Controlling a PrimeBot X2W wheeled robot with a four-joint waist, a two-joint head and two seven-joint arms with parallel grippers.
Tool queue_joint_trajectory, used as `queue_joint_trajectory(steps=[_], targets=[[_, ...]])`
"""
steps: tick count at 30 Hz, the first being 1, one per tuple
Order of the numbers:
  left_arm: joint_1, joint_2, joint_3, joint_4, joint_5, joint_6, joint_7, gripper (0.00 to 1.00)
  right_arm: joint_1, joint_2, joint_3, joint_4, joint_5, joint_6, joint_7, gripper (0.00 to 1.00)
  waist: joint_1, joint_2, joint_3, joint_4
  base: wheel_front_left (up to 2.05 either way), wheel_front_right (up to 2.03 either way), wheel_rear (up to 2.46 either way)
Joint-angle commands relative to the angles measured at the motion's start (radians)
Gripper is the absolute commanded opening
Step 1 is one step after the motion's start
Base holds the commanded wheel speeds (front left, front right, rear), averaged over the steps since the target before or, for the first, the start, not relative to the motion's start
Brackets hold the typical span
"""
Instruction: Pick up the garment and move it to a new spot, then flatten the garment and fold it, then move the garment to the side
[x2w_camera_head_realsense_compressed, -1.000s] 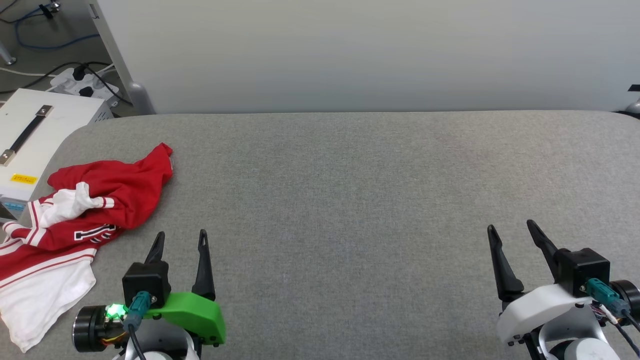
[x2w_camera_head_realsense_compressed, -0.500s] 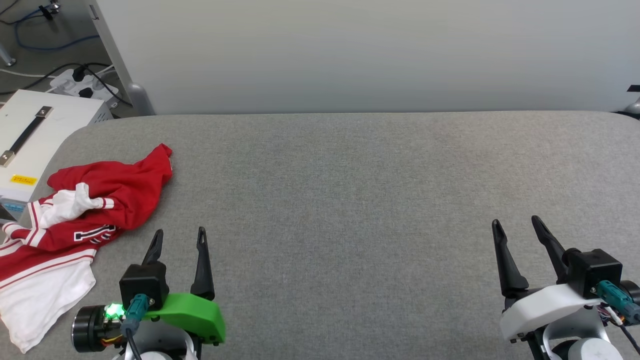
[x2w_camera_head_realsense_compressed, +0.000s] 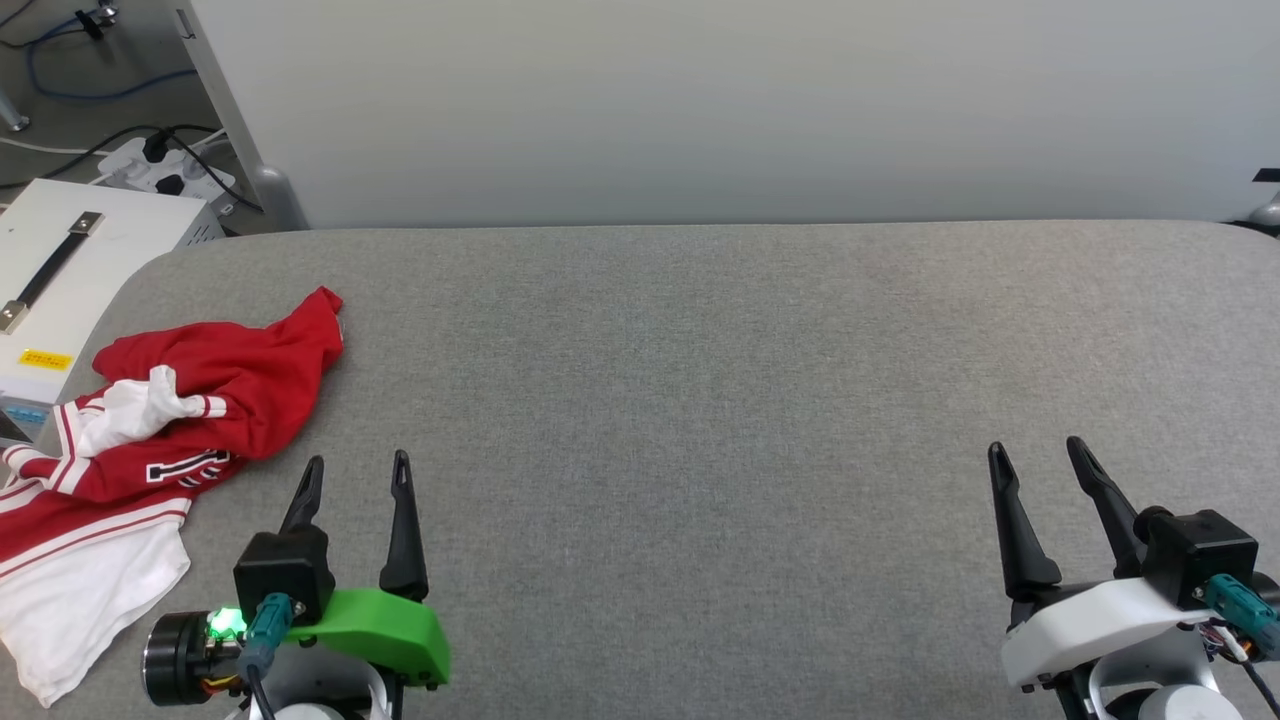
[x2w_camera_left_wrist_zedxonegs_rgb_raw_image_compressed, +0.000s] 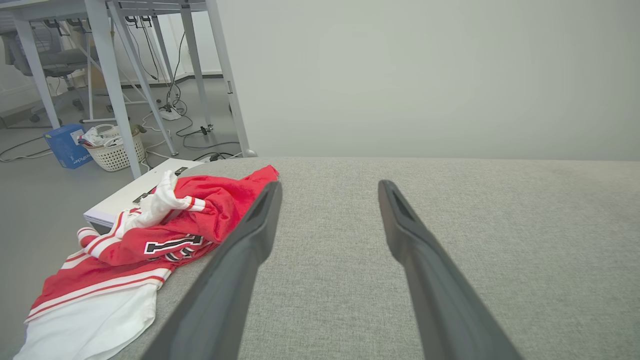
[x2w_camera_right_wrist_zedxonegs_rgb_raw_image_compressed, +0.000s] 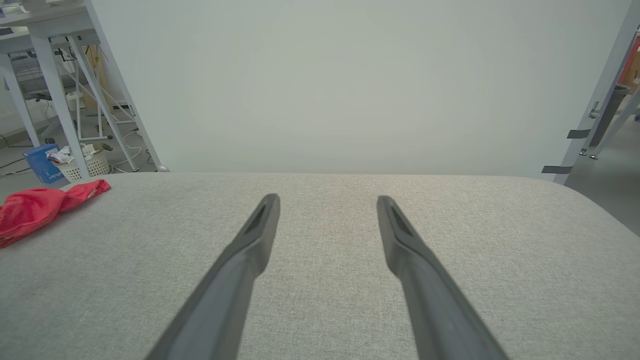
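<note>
The garment (x2w_camera_head_realsense_compressed: 190, 400), a red shirt with white sleeves and striped trim, lies crumpled at the left edge of the grey padded table (x2w_camera_head_realsense_compressed: 700, 350), partly hanging over it. In the left wrist view the garment (x2w_camera_left_wrist_zedxonegs_rgb_raw_image_compressed: 165, 235) sits left of the fingers, black letters showing. My left gripper (x2w_camera_head_realsense_compressed: 358, 466) is open and empty, just right of the garment, apart from it. At the lower right my right gripper (x2w_camera_head_realsense_compressed: 1035, 447) is open and empty, far from the garment (x2w_camera_right_wrist_zedxonegs_rgb_raw_image_compressed: 40, 210), which lies at the far left of its wrist view.
A white box with a black handle (x2w_camera_head_realsense_compressed: 70, 270) stands off the table's left edge, with a power strip and cables (x2w_camera_head_realsense_compressed: 165, 165) behind it. A pale wall panel (x2w_camera_head_realsense_compressed: 740, 110) backs the table. Table legs and a basket (x2w_camera_left_wrist_zedxonegs_rgb_raw_image_compressed: 112, 150) stand on the floor to the left.
My right gripper has shifted slightly rightward and forward. The left gripper has moved only a little. The garment lies as before.
</note>
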Motion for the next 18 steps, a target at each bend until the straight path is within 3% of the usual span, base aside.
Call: queue_joint_trajectory(steps=[1,18], targets=[[0.004,-0.002,0.000,0.001,-0.011,0.005,-0.010,1.00,0.009,0.001,0.001,-0.004,0.009,0.000,-0.011,1.00,0.0000,0.0000,0.000,0.000,0.00,0.00,0.00],[0.009,-0.002,0.005,0.019,-0.020,0.015,-0.046,1.00,0.021,0.001,0.019,0.007,0.017,0.000,-0.046,1.00,0.0000,0.0000,0.007,-0.004,0.00,0.00,0.00]])
